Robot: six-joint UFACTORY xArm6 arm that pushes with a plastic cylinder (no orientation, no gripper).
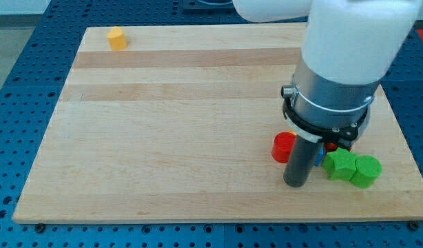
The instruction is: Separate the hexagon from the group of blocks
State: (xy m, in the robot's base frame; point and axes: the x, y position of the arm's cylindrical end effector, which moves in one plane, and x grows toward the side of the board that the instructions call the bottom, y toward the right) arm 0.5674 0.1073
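Observation:
My tip (295, 184) rests on the wooden board near the view's bottom right. A red block (283, 146), roundish in outline, sits just to the tip's upper left, touching or nearly touching the rod. Two green blocks lie to the tip's right: a star-like one (340, 165) and a rounder one (366, 171), touching each other. A sliver of a blue block (320, 159) shows between the rod and the green blocks; most of it is hidden. Another red bit (333, 147) peeks out under the arm. I cannot tell which block is the hexagon.
A yellow block (116, 38) stands alone at the board's top left corner. The arm's white and grey body (335, 76) covers the board's right upper part. The board's bottom edge (218, 219) is close below the tip.

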